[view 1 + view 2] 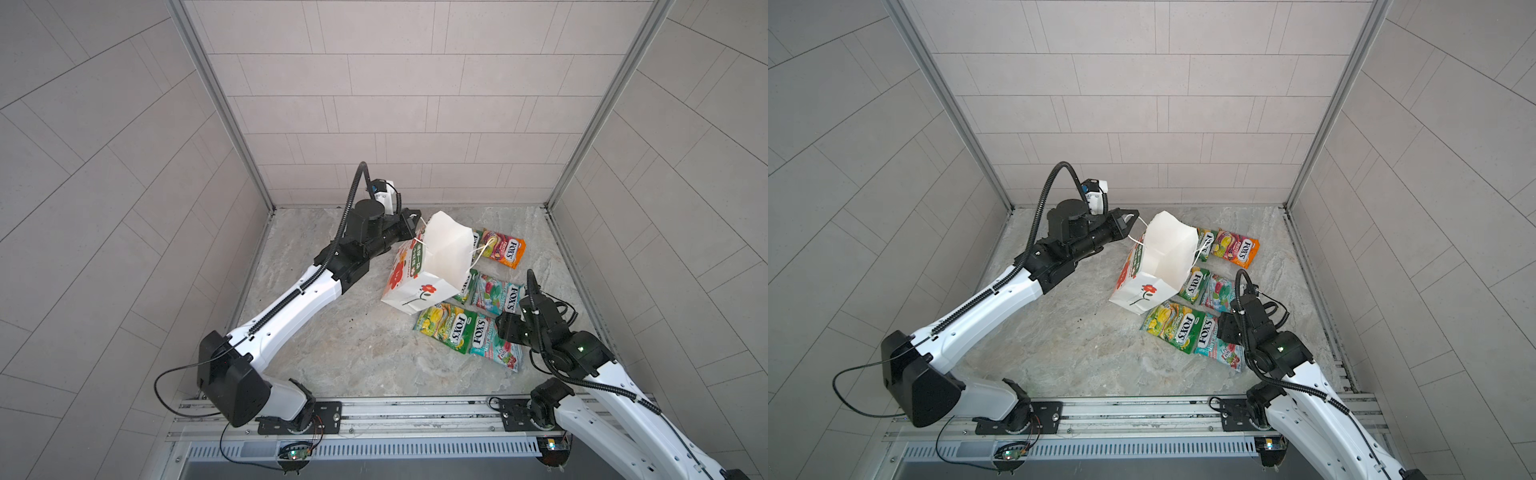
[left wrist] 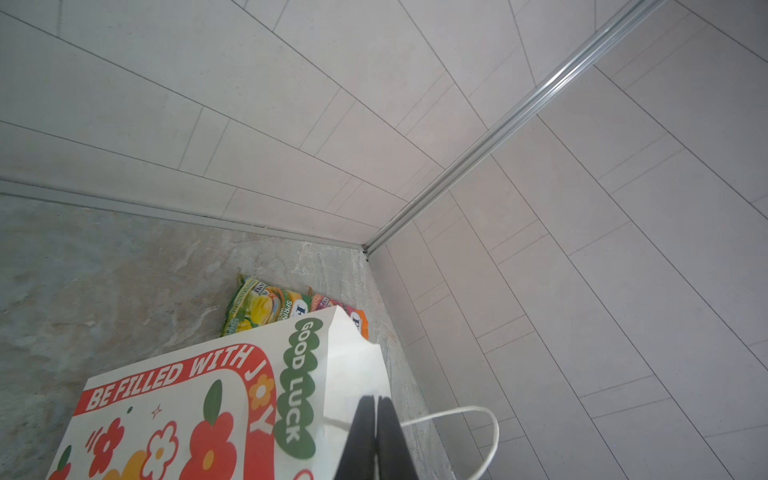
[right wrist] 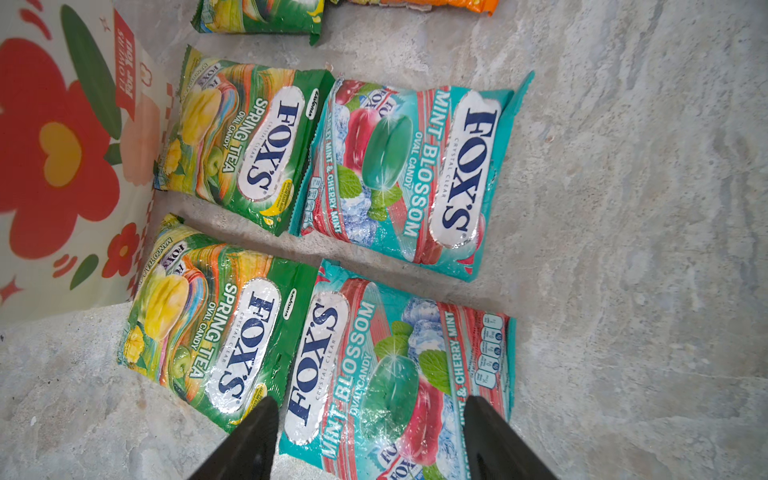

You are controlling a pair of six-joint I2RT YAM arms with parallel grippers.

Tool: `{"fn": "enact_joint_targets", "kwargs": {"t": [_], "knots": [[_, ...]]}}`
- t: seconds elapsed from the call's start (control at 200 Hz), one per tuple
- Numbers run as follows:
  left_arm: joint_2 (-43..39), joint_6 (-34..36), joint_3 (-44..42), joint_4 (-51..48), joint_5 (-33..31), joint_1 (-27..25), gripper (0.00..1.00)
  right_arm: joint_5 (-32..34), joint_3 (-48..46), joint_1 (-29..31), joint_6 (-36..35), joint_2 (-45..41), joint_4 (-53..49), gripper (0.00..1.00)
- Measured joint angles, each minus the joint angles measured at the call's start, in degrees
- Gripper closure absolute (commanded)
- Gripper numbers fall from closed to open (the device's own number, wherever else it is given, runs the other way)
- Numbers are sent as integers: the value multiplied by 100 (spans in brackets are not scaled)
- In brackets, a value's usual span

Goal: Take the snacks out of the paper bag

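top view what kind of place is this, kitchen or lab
Probably a robot test cell, not a kitchen: grey panel walls on aluminium posts box in a marble-look tabletop, and two robot arms are mounted on a rail at its front edge.

Pale grey tiled walls (image 1: 395,104) stand left, right and far, joined by silver aluminium corner posts (image 1: 222,104). Mottled grey stone-look floor (image 1: 353,353); silver aluminium rail (image 1: 415,409) along the near edge.
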Motion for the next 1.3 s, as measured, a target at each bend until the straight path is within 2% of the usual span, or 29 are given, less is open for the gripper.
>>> {"fn": "enact_joint_targets", "kwargs": {"t": [0.285,0.49,0.756,0.971,1.186,1.301], "knots": [[85,-289,-308,295,772,892,100,-44,-2,0,2,0,28,28],[144,-315,-433,339,1176,1241,100,-68,-33,0,2,0,44,28],[26,-164,-461,105,1346,1646,100,-92,-33,0,4,0,50,28],[-286,291,-474,-345,1294,1971,100,-140,-111,0,9,0,105,28],[-313,669,-472,-732,1303,2028,84,-179,-129,0,9,2,107,28],[-306,848,-472,-887,1314,2033,71,-184,-129,0,9,2,107,28]]}}
